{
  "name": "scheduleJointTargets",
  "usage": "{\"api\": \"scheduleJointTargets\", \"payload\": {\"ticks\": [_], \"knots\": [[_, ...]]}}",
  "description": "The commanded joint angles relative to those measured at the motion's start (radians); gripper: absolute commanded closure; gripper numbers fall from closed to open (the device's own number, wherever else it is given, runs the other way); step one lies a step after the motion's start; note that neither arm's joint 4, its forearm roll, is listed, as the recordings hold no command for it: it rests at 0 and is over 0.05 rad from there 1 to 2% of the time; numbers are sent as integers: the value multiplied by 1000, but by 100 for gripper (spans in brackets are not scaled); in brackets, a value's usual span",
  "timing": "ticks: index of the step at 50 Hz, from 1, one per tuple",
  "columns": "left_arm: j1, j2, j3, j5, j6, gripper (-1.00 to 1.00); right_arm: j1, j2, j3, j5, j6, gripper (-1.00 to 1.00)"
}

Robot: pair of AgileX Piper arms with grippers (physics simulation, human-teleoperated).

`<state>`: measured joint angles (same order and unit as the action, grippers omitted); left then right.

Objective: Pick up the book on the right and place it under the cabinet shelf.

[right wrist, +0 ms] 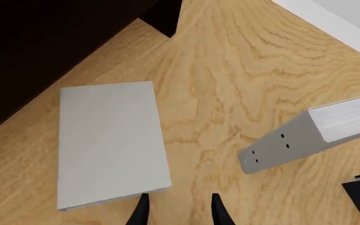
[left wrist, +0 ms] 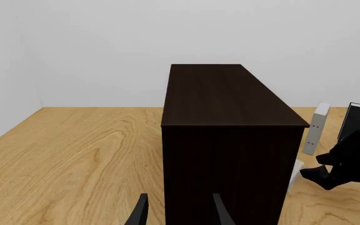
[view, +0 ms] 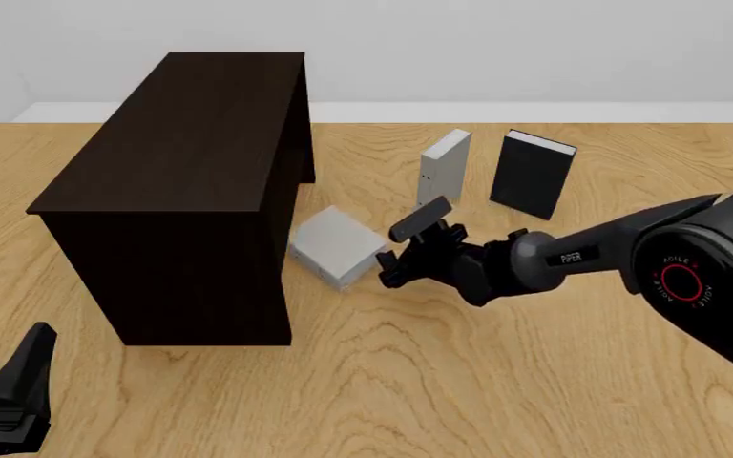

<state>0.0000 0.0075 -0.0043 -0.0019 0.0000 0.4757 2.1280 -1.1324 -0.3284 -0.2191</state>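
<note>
The front view looks forward and down from above the worktop (view: 380, 382), taking in everything. The left wrist view faces the cabinet (left wrist: 227, 150) closely, level, toward twelve o'clock. The right wrist view looks steeply down at the flat book (right wrist: 108, 143); the front view shares both.

Two black Piper arms with slim two-finger grippers

The right arm (view: 596, 250) is matte black, built of rounded cylindrical links; small white "PIPER" lettering runs along its forearm, and the bulky joint housing nearest the camera carries a red ring emblem with "AGILEX" in white around it. The right gripper (view: 405, 250) is black and angular, with flat blade-like fingers (right wrist: 141, 212) that taper to dark narrow tips. The left gripper (view: 10, 386) is the same black, its fingers (left wrist: 221, 211) thin wedge-shaped plates with slightly lighter grey edges.
</note>
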Motion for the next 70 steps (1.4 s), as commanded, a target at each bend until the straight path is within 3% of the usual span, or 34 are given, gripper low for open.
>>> {"api": "scheduleJointTargets", "payload": {"ticks": [1,70], "knots": [[0,0,0,0,0,-100,29,10,-42,16,24,-100],[0,0,0,0,0,-100,128,130,-285,128,8,-100]]}}
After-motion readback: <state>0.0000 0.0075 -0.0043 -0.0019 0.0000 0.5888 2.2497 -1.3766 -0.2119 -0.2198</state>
